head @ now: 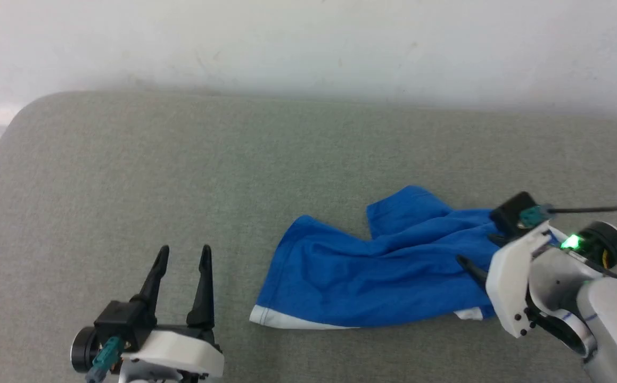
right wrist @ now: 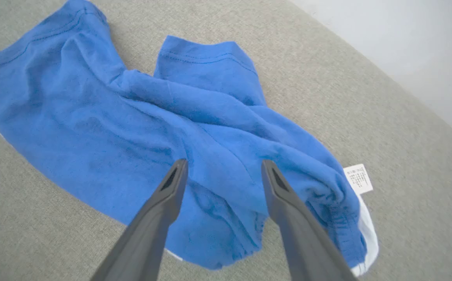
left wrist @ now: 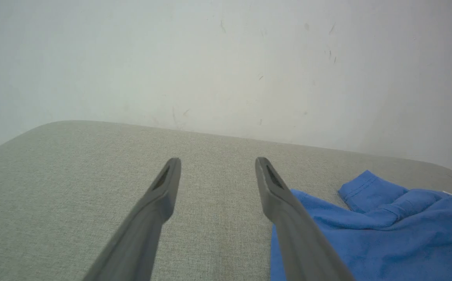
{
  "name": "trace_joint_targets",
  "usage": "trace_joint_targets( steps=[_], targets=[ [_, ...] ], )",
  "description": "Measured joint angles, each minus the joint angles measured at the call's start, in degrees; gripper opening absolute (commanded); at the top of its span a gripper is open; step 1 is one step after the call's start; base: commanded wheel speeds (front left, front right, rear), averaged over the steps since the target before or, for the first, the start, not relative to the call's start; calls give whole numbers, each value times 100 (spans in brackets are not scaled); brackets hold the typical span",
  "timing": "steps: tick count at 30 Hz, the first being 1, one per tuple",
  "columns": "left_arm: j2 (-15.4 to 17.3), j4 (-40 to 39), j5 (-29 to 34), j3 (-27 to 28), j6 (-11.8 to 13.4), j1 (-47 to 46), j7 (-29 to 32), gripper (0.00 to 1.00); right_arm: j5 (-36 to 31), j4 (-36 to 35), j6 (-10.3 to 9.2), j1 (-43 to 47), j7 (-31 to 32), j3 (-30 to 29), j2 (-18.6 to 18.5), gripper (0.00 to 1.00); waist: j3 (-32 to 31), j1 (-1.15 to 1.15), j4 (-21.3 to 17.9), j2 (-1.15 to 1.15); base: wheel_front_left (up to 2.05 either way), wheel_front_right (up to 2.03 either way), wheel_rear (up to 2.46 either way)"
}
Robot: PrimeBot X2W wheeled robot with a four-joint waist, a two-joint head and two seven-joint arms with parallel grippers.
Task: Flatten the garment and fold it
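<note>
Broadly, a grey-green padded surface [head: 180,175] spreads across the scene, its rounded far edge meeting a white wall [head: 308,42]. On its right half lie the blue shorts [head: 372,276], crumpled rather than flat. The cloth is bunched into ridges through the middle, one leg opening points toward the wall, and a white hem band [head: 287,319] runs along the near edge at the left.

The right gripper [head: 476,248] comes in from the right on its pale arm, over the right end of the shorts. In the right wrist view its two dark fingers [right wrist: 163,210] stand wide apart above the gathered waist end, with blue cloth showing between them and nothing pinched. The tips do not touch the cloth.

The left gripper [head: 184,250] sits well to the left of the shorts, near the front of the surface. Its fingers point toward the wall and are spread wide, with bare padding between them.

Smallest of all, a white tag [right wrist: 358,178] with fine print sticks out from the bunched waistband.
</note>
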Motion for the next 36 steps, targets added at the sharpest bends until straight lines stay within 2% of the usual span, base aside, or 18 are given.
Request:
trace_joint_targets(
  steps=[7,8,9,10,22,29,30,31,32,36],
  targets=[
    [-89,64,-1,-46,-42,-244,0,100,499,790,0,-831,312,1156,-355,100,228,1,295,0,0,0,0],
    [-98,68,0,-51,-43,-263,0,100,561,862,0,-925,310,1280,-394,94,256,1,336,0,0,0,0],
    [-105,74,0,-45,-47,-269,1,100,653,920,0,-1005,307,1357,-412,20,281,1,373,0,0,0,0],
    [-116,80,0,-47,-49,-271,1,100,731,968,0,-1081,293,1413,-424,0,305,1,408,0,0,0,0],
    [-267,80,118,-73,-193,-521,0,100,968,1437,0,-2439,-167,1433,-612,0,628,1,676,0,0,0,0],
    [-363,78,203,-113,-253,-792,0,100,1101,2214,0,-3066,-835,1417,-490,0,997,1,840,0,0,0,0],
    [-382,85,203,-114,-267,-819,0,100,1113,2332,0,-3072,-953,1450,-455,22,1047,2,866,0,0,0,0],
    [-399,86,204,-109,-287,-829,0,100,1137,2430,0,-3066,-1098,1484,-410,49,1091,2,889,0,0,0,0],
    [-413,89,204,-110,-290,-829,0,100,1151,2514,0,-3061,-1263,1506,-364,100,1129,2,910,0,0,0,0],
    [-437,136,243,-66,-291,-825,0,100,1254,2786,0,-2893,-2189,1268,-135,100,1164,1,948,0,0,0,0]
  ],
)
